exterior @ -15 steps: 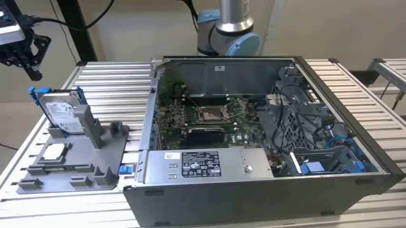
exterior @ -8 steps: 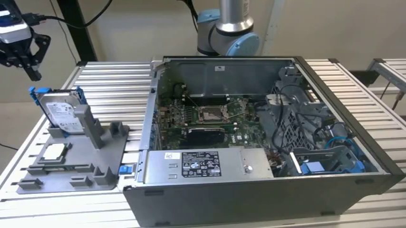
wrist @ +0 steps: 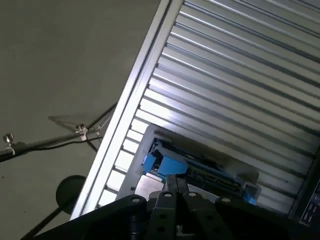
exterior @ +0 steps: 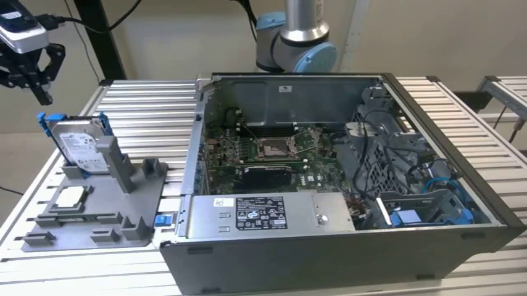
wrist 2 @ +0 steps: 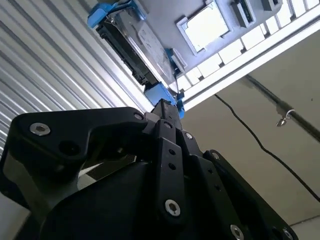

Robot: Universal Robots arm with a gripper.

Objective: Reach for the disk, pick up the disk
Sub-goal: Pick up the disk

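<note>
The disk (exterior: 78,146) stands on edge, tilted against a post, at the grey tray's (exterior: 144,188) corner towards the exterior view's left. The gripper (exterior: 39,95) hangs above that corner, fingertips pressed together, with clear air down to the blue-railed top edge; bare ribbed table (exterior: 152,105) lies beyond the tray
</note>
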